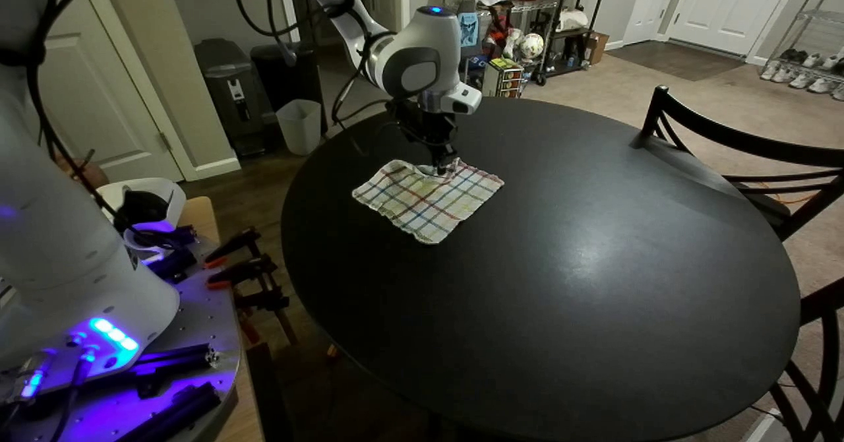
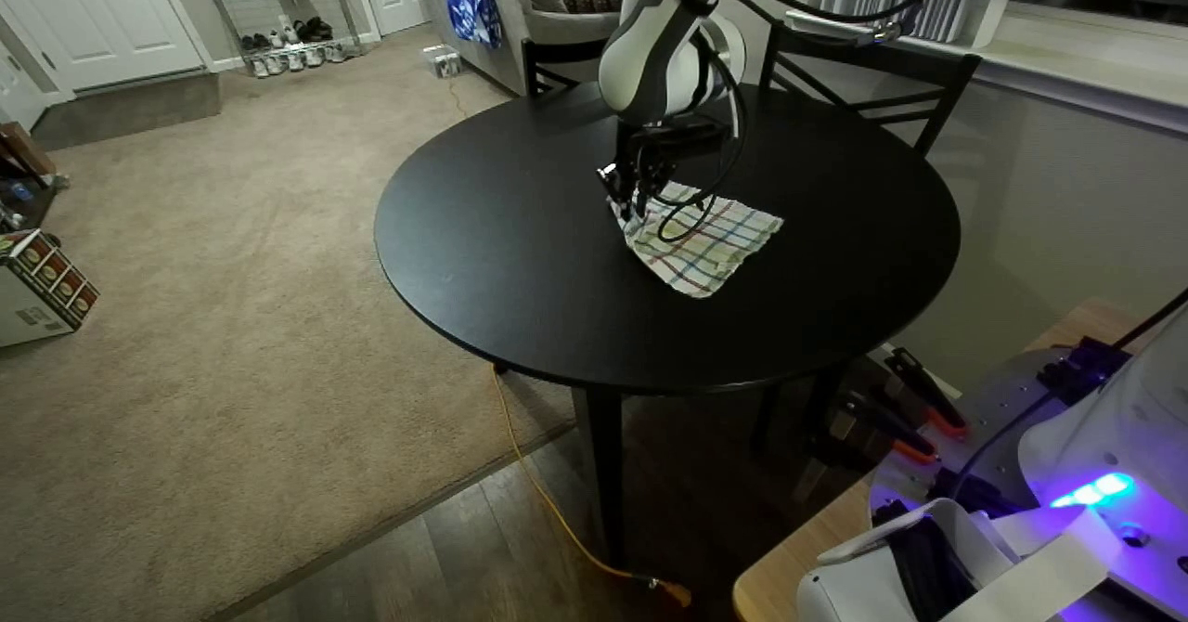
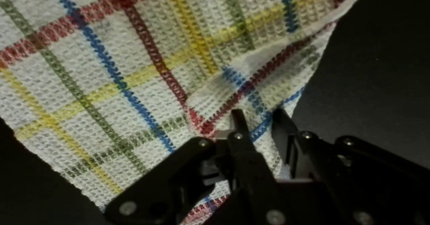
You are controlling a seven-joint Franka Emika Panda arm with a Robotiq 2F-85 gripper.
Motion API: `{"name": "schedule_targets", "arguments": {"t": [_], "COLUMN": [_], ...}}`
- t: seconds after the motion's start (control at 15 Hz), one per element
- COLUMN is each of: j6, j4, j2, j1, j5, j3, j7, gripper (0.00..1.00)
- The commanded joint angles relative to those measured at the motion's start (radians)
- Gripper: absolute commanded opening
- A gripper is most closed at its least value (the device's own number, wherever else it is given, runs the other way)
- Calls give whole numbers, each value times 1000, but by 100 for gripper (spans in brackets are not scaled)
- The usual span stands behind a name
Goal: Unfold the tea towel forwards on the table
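The tea towel (image 1: 428,208), white with coloured check lines, lies mostly spread on the black round table (image 1: 560,323). It also shows in an exterior view (image 2: 710,255), where cables partly cover it. In the wrist view the towel (image 3: 100,60) has a diagonal fold along its right edge. My gripper (image 3: 258,114) is over that folded edge, its fingertips apart with cloth showing between them. I cannot tell whether the fingertips touch the cloth. In both exterior views the gripper (image 1: 440,165) points down at the towel's rumpled edge (image 2: 634,209).
Dark chairs stand at the table's edge (image 1: 745,142) (image 2: 872,65). Black cables (image 2: 733,139) hang from the arm close to the towel. Clamps (image 1: 244,270) fix the robot's base stand beside the table.
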Motion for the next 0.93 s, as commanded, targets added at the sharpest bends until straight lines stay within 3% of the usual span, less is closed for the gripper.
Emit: {"name": "schedule_targets", "arguments": {"t": [0.0, 0.2, 0.33, 0.53, 0.73, 0.8, 0.87], "j6": [-8, 79, 162, 271, 273, 253, 225], "j4": [-22, -33, -35, -22, 15, 22, 28], "j2": [-23, -18, -7, 42, 130, 157, 175], "j1": [-17, 36, 105, 280, 502, 553, 587], "j5": [3, -47, -114, -258, -368, -369, -372], "j3": [12, -47, -125, -324, -565, -618, -650], "j7": [17, 77, 151, 317, 510, 545, 570], "gripper": [0, 0, 1, 1, 0, 27, 28]}}
